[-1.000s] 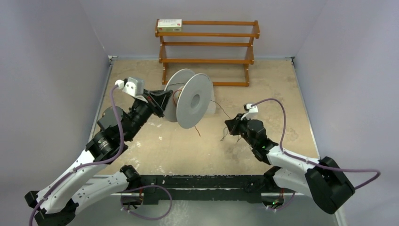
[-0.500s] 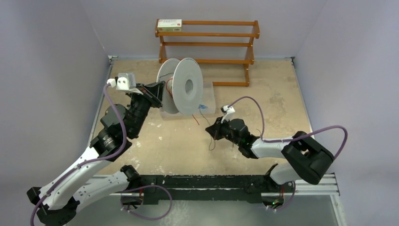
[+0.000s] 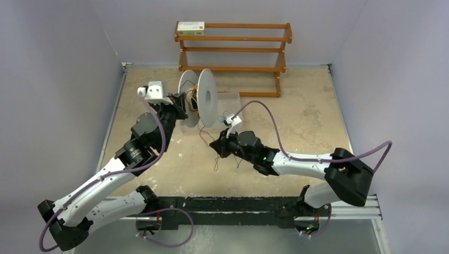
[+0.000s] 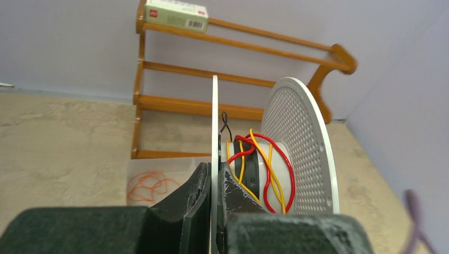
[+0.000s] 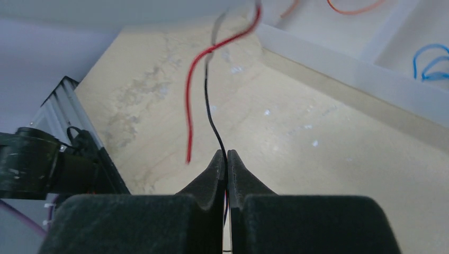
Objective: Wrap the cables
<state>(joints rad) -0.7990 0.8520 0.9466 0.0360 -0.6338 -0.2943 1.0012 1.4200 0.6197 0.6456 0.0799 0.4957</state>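
Left wrist view: left gripper pinches the spool rim. Right wrist view: right gripper clamps a black cable, a red cable apparently loose beside it.

The left arm stretches far and slightly right, the left tool clamped shut. The right arm lies low, reaching left toward the middle, the right tool pinched shut.

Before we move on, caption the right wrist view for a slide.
Right gripper pinches a black cable; a red cable hangs alongside.
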